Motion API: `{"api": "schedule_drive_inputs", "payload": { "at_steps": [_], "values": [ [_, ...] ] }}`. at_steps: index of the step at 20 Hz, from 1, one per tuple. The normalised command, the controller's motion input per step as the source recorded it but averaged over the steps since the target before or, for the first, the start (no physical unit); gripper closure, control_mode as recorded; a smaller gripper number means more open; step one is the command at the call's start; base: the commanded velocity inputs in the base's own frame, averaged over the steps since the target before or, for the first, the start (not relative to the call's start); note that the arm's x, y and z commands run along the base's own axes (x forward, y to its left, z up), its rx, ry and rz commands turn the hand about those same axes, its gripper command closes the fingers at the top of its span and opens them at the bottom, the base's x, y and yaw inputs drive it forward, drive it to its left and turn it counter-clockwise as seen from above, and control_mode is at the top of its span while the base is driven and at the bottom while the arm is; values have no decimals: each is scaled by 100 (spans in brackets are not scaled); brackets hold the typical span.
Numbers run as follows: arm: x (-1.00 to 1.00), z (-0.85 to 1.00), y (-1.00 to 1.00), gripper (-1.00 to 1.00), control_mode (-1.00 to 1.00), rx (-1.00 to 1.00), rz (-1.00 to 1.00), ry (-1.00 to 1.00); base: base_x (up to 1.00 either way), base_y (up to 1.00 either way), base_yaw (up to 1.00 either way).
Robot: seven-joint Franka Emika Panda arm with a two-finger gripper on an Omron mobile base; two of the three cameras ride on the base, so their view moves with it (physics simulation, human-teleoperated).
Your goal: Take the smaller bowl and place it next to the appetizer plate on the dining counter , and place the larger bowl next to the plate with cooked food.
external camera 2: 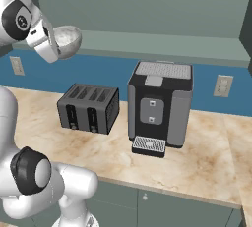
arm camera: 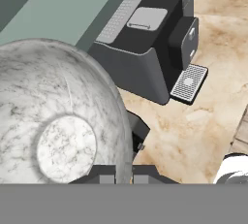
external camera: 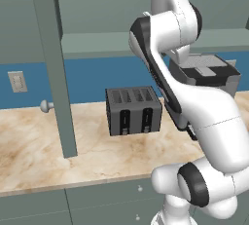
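High above the toaster (external camera 2: 88, 108), the raised arm's claw (external camera 2: 55, 44) grips the smaller bowl (external camera 2: 69, 40), tipped sideways.

arm colour: The arm (external camera: 194, 107) is shiny white, smooth and round like fat tubes.
joints: Dark black rings sit where the white parts meet, one low at the elbow (external camera: 194, 184) and one higher up.
side strip: A long black band runs down one white link.
top cap: A round white cap with a small dark ring sits on top.
right base view joint: A black disc (external camera 2: 30, 170) with a grey middle.
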Motion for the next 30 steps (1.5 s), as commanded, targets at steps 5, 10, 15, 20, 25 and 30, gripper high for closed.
{"api": "schedule_drive_inputs", "payload": {
  "at_steps": [5,10,15,20,25,30],
  "values": [
    [-47,-30,-39,100,-100,0,0,0,0,0,0],
    [-42,-6,-35,100,-100,0,4,0,0,0,0],
    [-33,0,-3,100,-100,0,12,-1,0,0,0],
    [-10,0,0,100,100,0,4,0,-59,18,16],
    [0,0,0,100,100,0,0,0,-99,40,14],
    [0,0,0,100,100,0,0,0,-100,39,8]
  ]
}}
